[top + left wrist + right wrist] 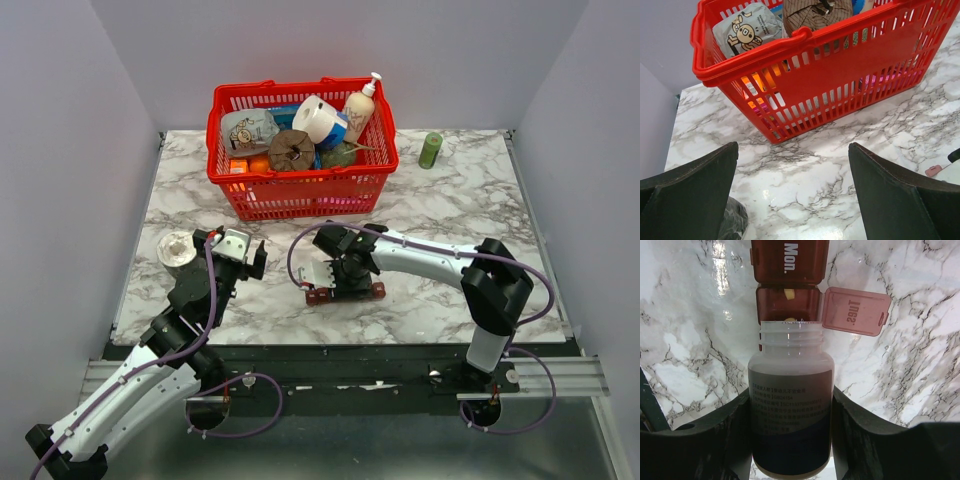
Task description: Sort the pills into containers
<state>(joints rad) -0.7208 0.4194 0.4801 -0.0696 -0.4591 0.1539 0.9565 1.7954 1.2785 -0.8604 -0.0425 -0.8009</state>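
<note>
The pill organiser point(790, 255), a dark red strip of lidded compartments, lies on the marble table point(900, 370) directly beyond the right gripper point(791, 400). Its long axis runs away from the wrist camera, in line with the pill bottle point(791, 440) clamped between the gripper's two fingers. The bottle is uncapped and lies roughly level. Its threaded mouth sits at the near edge of the one open compartment point(788, 302), whose lid point(856, 311) is swung out to the right. A pale pill point(788, 292) rests in that compartment and another seems to sit at the bottle's lip. The next compartment along, marked "Mon.", is shut.

Judged from this, the coming move is a tilt or a shake of the bottle over the open cell. Mouth and cell are already lined up, so spill to either side is the main risk.

In the top view the organiser point(345, 292) lies left to right under the right gripper point(345, 272), well clear of the red basket point(300, 150) behind it. The left gripper point(238, 250) is farther off, jaws spread wide and empty, facing the basket. A round whitish object point(177, 250) sits just to its left, and a green cylinder point(431, 150) stands far back right.
</note>
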